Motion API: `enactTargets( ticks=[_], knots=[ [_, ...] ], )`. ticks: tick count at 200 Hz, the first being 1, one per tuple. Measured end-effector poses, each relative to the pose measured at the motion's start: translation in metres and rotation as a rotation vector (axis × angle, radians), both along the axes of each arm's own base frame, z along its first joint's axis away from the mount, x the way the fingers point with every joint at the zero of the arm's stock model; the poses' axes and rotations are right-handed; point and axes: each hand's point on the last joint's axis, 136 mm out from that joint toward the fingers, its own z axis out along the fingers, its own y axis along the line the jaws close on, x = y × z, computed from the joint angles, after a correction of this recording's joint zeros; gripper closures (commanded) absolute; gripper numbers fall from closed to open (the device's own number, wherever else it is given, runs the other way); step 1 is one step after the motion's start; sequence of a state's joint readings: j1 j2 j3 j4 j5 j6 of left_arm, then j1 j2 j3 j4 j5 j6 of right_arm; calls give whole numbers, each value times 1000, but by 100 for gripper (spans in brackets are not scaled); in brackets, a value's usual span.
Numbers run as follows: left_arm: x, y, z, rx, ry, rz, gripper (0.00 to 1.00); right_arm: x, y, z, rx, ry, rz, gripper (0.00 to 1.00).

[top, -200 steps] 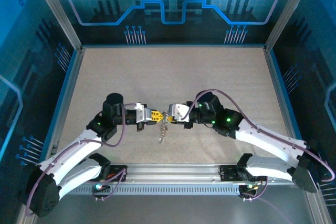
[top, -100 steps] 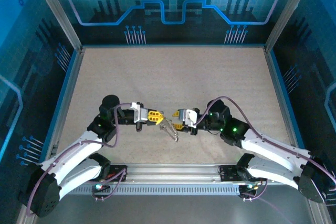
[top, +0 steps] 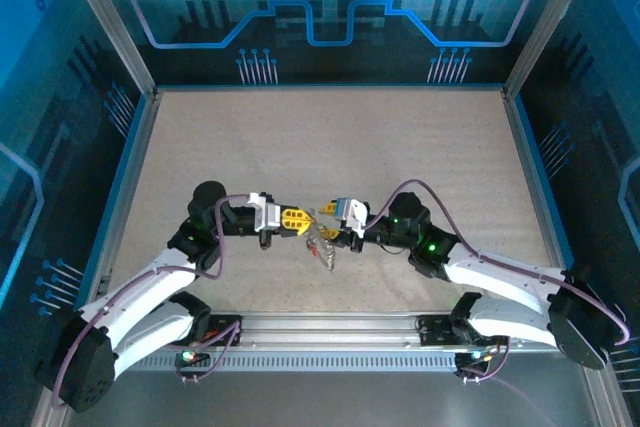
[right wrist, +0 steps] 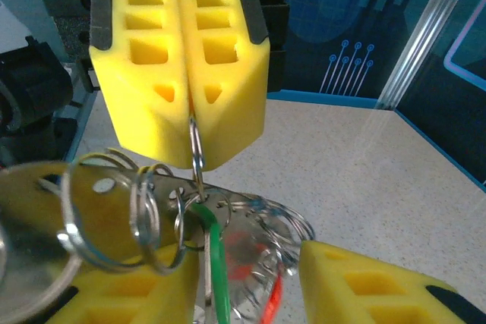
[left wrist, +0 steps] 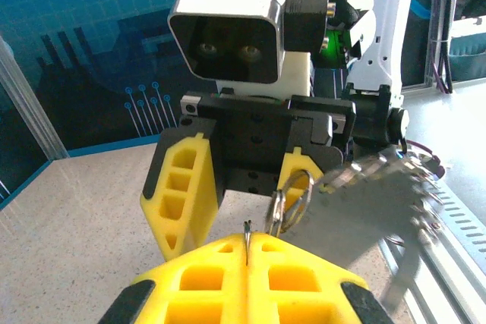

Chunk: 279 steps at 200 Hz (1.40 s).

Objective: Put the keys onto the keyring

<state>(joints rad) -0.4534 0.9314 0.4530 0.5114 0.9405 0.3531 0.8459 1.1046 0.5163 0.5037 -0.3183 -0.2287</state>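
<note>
Top view, surface: a speckled beige table (top: 330, 137) is seen under both arms.
Top view, room: the table is enclosed by blue circuit-printed walls (top: 320, 7) and metal posts (a slotted rail (top: 330, 332) is set along the near edge).
Top view, left gripper (top: 296, 219): clenched on the keyring (top: 316, 230), towards the table's near middle.
Top view, right gripper (top: 330, 222): faced tip to tip with the left one, fingers parted.
Top view, keys (top: 323, 249): hung below the ring between the grippers; too small to be sorted, and contact with the table cannot be told.
Left wrist, left gripper (left wrist: 247, 259): yellow pads are pressed together, the keyring (left wrist: 292, 195) pinched at their seam.
Left wrist, right gripper (left wrist: 239, 202): released, the ring standing between its spread fingers.
Left wrist, hard to make out: the keys (left wrist: 391, 184) are blurred into a grey smear at the right.
Right wrist, left gripper (right wrist: 190, 134): closed on the keyring (right wrist: 196, 149), which hangs from it.
Right wrist, right gripper (right wrist: 243, 286): fingers wide apart, cut off by the lower edge.
Right wrist, keys: a green key (right wrist: 218, 263) and a red key (right wrist: 271, 286) are threaded among linked rings; a large blurred key (right wrist: 30, 248) is cropped at the left.
</note>
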Motion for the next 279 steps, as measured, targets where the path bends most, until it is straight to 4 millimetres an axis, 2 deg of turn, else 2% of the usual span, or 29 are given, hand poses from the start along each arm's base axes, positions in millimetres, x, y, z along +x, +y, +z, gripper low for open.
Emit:
enactTargets(
  ticks=[58, 116, 155, 220, 279],
  knots=[
    [0, 0, -1, -5, 8, 2, 100, -9, 12, -4, 24, 23, 27, 69],
    [3, 2, 2, -18, -3, 21, 100, -10, 18, -8, 7, -11, -27, 92],
    [4, 2, 1, -18, 3, 30, 100, 0, 9, -7, -3, -48, -112, 100],
    [6, 3, 2, -17, 3, 44, 100, 0, -7, 15, 2, -161, -166, 100],
    [4, 1, -2, -7, 23, 36, 100, -5, -13, 11, -81, -248, -149, 100]
  ],
)
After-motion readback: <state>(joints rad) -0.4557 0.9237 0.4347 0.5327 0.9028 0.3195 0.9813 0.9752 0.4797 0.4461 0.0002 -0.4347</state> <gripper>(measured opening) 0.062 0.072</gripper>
